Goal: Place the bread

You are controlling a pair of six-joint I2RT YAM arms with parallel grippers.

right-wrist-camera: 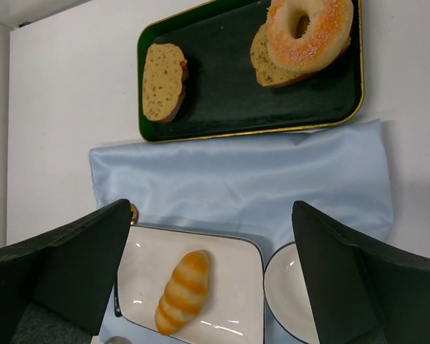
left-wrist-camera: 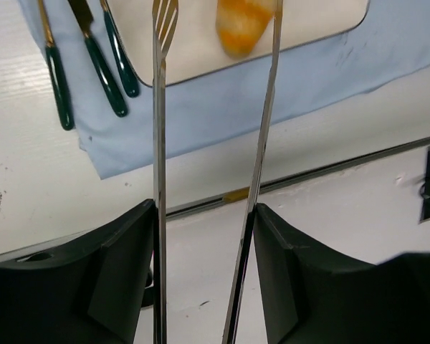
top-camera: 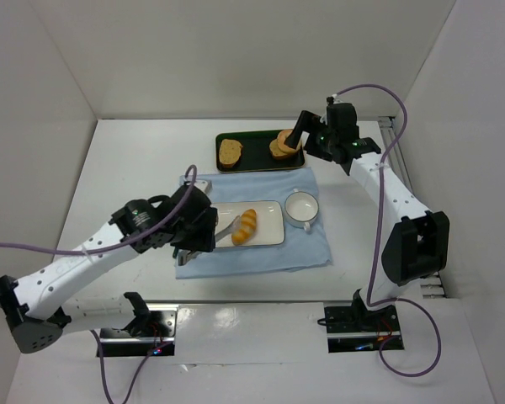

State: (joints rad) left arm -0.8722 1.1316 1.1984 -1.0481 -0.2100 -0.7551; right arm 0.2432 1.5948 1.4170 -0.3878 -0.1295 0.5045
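The left gripper (left-wrist-camera: 204, 215) sits just short of the white rectangular plate (top-camera: 269, 220). Its jaws are clamped around slim metal tongs (left-wrist-camera: 158, 143), whose spread tips reach over the plate's left part. The golden-orange ridged bread roll (top-camera: 247, 225) lies near the plate's middle, just beside one tong tip. Under the plate, a pale blue cloth (top-camera: 311, 244) covers the table (top-camera: 135, 160). Beyond the plate, the right gripper (right-wrist-camera: 211, 215) hangs over a dark green tray (right-wrist-camera: 222, 93), jaws wide apart and empty.
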